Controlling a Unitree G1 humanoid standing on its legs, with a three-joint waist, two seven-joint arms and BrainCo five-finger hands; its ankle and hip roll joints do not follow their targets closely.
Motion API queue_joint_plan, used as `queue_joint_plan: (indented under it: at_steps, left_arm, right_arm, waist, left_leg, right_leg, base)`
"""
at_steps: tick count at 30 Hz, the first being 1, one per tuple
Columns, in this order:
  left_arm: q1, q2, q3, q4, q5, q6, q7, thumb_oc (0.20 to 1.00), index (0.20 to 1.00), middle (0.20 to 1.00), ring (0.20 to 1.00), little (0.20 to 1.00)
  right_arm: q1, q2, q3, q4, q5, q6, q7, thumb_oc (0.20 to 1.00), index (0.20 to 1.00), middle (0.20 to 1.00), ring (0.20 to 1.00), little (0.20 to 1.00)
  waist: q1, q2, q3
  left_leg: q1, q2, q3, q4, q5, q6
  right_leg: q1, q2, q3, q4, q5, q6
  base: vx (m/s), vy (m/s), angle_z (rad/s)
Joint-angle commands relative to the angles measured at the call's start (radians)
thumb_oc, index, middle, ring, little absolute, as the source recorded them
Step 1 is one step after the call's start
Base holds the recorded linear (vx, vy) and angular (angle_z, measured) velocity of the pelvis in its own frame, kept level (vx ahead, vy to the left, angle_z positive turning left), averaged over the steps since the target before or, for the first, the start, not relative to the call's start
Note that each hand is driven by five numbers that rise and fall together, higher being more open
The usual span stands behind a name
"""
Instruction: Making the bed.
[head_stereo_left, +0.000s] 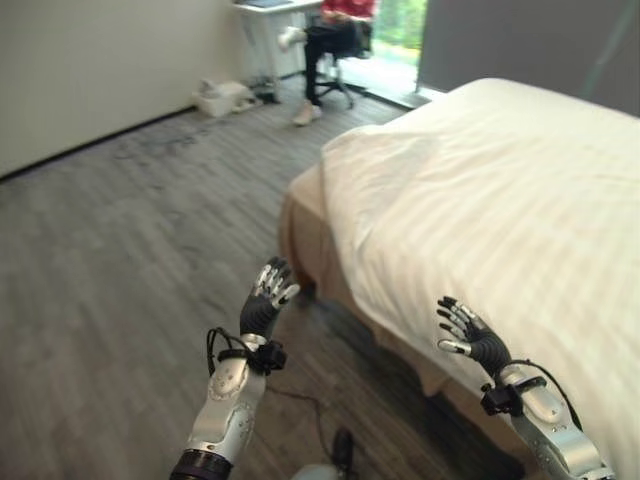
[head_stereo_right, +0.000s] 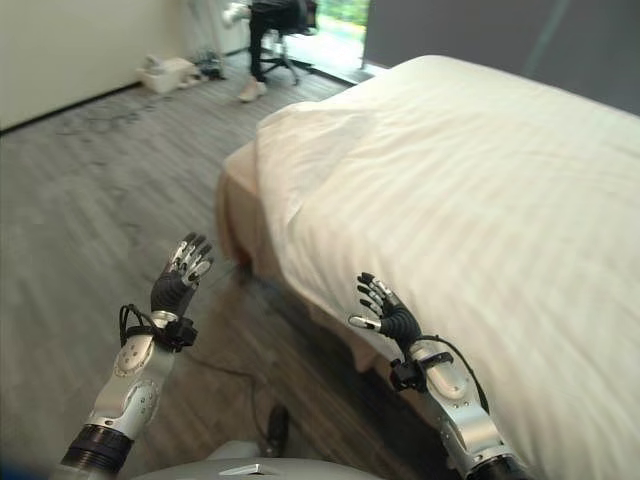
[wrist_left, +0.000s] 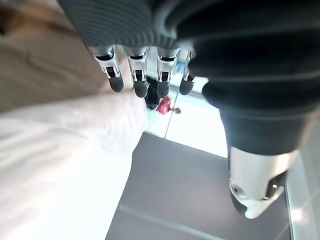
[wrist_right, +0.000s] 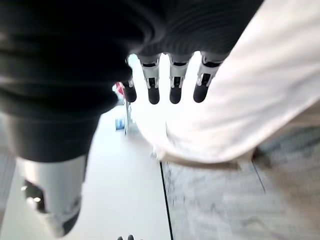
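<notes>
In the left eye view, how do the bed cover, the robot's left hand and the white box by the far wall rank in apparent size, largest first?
1. White bed cover, by far the largest.
2. Left hand.
3. White box; the box is far from the camera.

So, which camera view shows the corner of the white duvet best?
The left eye view: the duvet corner lies whole at the bed's end. The right eye view shows it similarly. Both wrist views catch only a blurred part of it past each robot hand's fingers.

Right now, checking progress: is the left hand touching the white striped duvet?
Apart: left eye view shows the left hand over floor, clear of the duvet.
</notes>
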Motion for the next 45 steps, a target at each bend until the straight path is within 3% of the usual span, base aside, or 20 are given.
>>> queue_joint_plan:
  at_steps: [1,2,3,6,9,10,12,14,17,32,38,39,45]
  left_arm:
    - [-0.049,0.011,0.003,-0.054,-0.013,-0.061,0.018,1.0,1.0,1.0,1.0,1.0]
    - [-0.058,0.029,-0.003,-0.051,0.016,-0.063,0.035,1.0,1.0,1.0,1.0,1.0]
    - [-0.06,0.037,-0.001,-0.052,0.019,-0.062,0.036,1.0,1.0,1.0,1.0,1.0]
    - [-0.06,0.034,0.017,-0.048,-0.01,-0.065,0.041,1.0,1.0,1.0,1.0,1.0]
    - [-0.048,0.029,0.019,-0.052,-0.019,-0.052,0.023,1.0,1.0,1.0,1.0,1.0]
    - [-0.047,0.029,0.019,-0.052,-0.019,-0.052,0.023,1.0,1.0,1.0,1.0,1.0]
    - [-0.039,0.031,0.019,-0.051,-0.001,-0.045,0.018,1.0,1.0,1.0,1.0,1.0]
    - [-0.019,0.014,0.015,-0.048,0.0,-0.038,0.001,1.0,1.0,1.0,1.0,1.0]
    - [0.006,0.009,0.015,-0.046,-0.001,-0.027,-0.005,1.0,1.0,1.0,1.0,1.0]
    - [-0.014,-0.01,-0.025,-0.042,-0.016,-0.014,-0.008,1.0,1.0,1.0,1.0,1.0]
    - [-0.015,-0.01,-0.028,-0.039,-0.019,-0.018,-0.005,1.0,1.0,1.0,1.0,1.0]
    - [0.103,0.004,0.116,-0.007,-0.036,-0.038,0.023,1.0,1.0,1.0,1.0,1.0]
    - [0.128,0.006,0.137,-0.024,-0.037,-0.031,0.037,1.0,1.0,1.0,1.0,1.0]
  right_arm:
    - [-0.077,0.023,-0.015,-0.062,0.003,-0.053,-0.002,1.0,1.0,1.0,1.0,1.0]
    - [-0.087,0.036,-0.005,-0.056,0.011,-0.057,-0.001,1.0,1.0,1.0,1.0,1.0]
    - [-0.093,0.04,0.0,-0.055,0.006,-0.057,-0.005,1.0,1.0,1.0,1.0,1.0]
    - [-0.095,0.045,0.006,-0.053,0.009,-0.053,-0.009,1.0,1.0,1.0,1.0,1.0]
    - [-0.074,0.031,-0.002,-0.062,0.009,-0.045,-0.005,1.0,1.0,1.0,1.0,1.0]
    - [-0.073,0.03,-0.002,-0.063,0.009,-0.045,-0.005,1.0,1.0,1.0,1.0,1.0]
    - [-0.068,0.029,-0.003,-0.061,0.01,-0.041,-0.003,1.0,1.0,1.0,1.0,1.0]
    - [-0.06,0.021,-0.008,-0.064,0.016,-0.041,0.008,1.0,1.0,1.0,1.0,1.0]
    - [-0.055,0.012,-0.017,-0.071,0.024,-0.041,0.003,1.0,1.0,1.0,1.0,1.0]
    - [-0.033,-0.009,-0.043,-0.072,0.024,-0.03,-0.01,1.0,1.0,1.0,1.0,1.0]
    - [-0.044,-0.006,-0.029,-0.074,0.04,-0.033,-0.011,1.0,1.0,1.0,1.0,1.0]
    - [-0.088,-0.032,-0.096,-0.009,0.004,-0.046,-0.04,1.0,1.0,1.0,1.0,1.0]
    - [-0.088,0.004,-0.113,-0.029,0.094,-0.055,-0.037,1.0,1.0,1.0,1.0,1.0]
  waist:
    - [0.004,0.01,-0.008]
    - [-0.019,0.027,0.025]
    - [-0.03,0.04,0.036]
    - [-0.051,0.064,0.041]
    - [-0.066,0.057,0.032]
    - [-0.067,0.058,0.032]
    - [-0.057,0.047,0.025]
    - [-0.052,0.032,0.008]
    - [-0.043,0.03,-0.013]
    - [-0.063,0.035,-0.028]
    - [-0.059,0.031,-0.024]
    - [0.027,0.028,-0.007]
    - [0.033,0.034,-0.01]
  left_leg:
    - [-0.045,0.081,0.031,0.086,-0.02,-0.072]
    - [0.016,0.095,0.064,0.058,-0.035,-0.062]
    - [0.045,0.105,0.08,0.043,-0.043,-0.061]
    - [0.111,0.111,0.125,-0.004,-0.058,-0.065]
    - [0.139,0.095,0.155,-0.014,-0.08,-0.068]
    - [0.139,0.095,0.154,-0.014,-0.08,-0.068]
    - [0.149,0.09,0.176,-0.013,-0.094,-0.071]
    - [0.147,0.085,0.193,-0.014,-0.099,-0.077]
    - [0.147,0.087,0.224,-0.014,-0.105,-0.082]
    - [0.164,0.105,0.258,-0.014,-0.099,-0.096]
    - [0.175,0.121,0.305,-0.002,-0.091,-0.105]
    - [0.147,0.114,0.102,-0.008,-0.108,-0.106]
    - [0.155,0.127,0.087,-0.01,-0.109,-0.114]
  right_leg:
    - [-0.096,-0.016,-0.009,0.062,0.358,0.075]
    - [-0.19,-0.033,-0.079,0.189,0.417,0.106]
    - [-0.235,-0.042,-0.132,0.208,0.398,0.102]
    - [-0.328,-0.063,-0.293,0.139,0.336,0.067]
    - [-0.331,-0.075,-0.413,0.027,0.324,0.053]
    - [-0.329,-0.075,-0.415,0.024,0.325,0.053]
    - [-0.292,-0.087,-0.488,-0.052,0.312,0.041]
    - [-0.231,-0.066,-0.445,-0.16,0.292,0.034]
    - [-0.187,-0.058,-0.435,-0.228,0.296,0.033]
    - [-0.154,-0.033,-0.374,-0.28,0.299,0.023]
    - [-0.155,-0.02,-0.362,-0.273,0.305,0.026]
    - [-0.197,-0.102,-0.394,-0.272,0.317,0.037]
    - [-0.173,-0.091,-0.404,-0.281,0.305,0.024]
  base:
    - [0.33,0.229,-0.95]
    - [0.21,0.224,-0.93]
    - [0.27,0.319,-1.13]
    - [0.19,0.222,-0.7]
    - [0.16,0.087,-0.33]
    - [0.08,0.029,0.03]
    - [0.08,-0.002,0.14]
    - [0.07,-0.04,0.02]
    - [0.04,-0.026,-0.32]
    - [-0.01,-0.046,-0.23]
    - [-0.03,-0.064,-0.12]
    - [-0.01,-0.047,-0.12]
    - [0.07,-0.046,0.11]
